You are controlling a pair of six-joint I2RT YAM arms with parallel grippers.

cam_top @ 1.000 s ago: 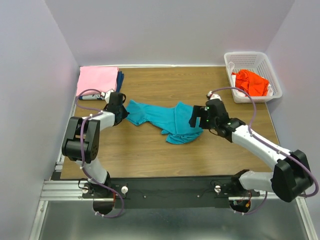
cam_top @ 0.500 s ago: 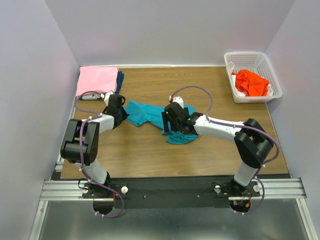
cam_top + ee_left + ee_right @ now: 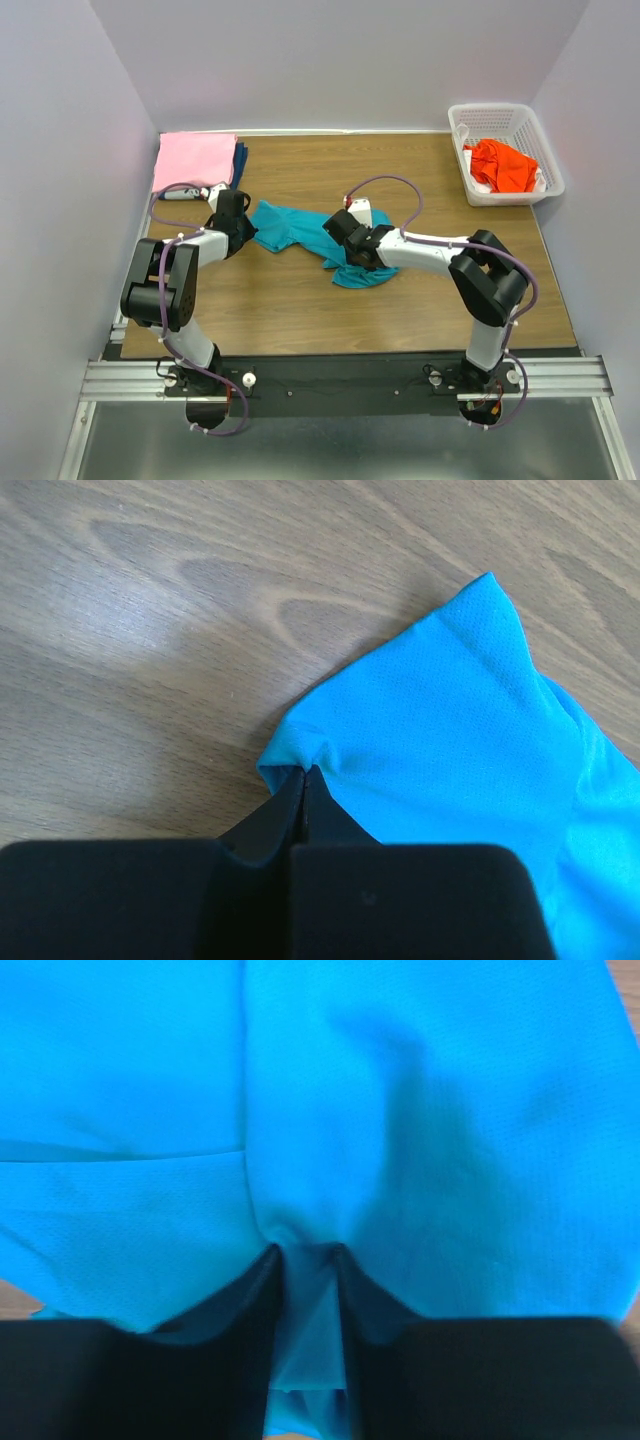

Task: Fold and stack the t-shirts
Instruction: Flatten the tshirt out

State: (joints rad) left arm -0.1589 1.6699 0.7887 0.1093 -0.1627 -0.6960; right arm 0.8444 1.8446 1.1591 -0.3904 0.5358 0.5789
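The teal t-shirt (image 3: 290, 225) lay crumpled at the middle of the wood-grain table (image 3: 300, 320), which was boxed in by pale lavender walls (image 3: 350, 60). The left gripper (image 3: 303, 775) was clamped on the shirt's edge. The right gripper (image 3: 303, 1260) pinched a fold of it. A pink t-shirt (image 3: 195, 160) lay folded at the far-left corner.

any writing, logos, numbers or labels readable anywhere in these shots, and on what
None can be read in any view.
The teal t-shirt is plain in both wrist views.
The dark blue shirt shows only an edge beneath the pink shirt, so no print is visible.
The white basket and the orange-red shirt show no marks.
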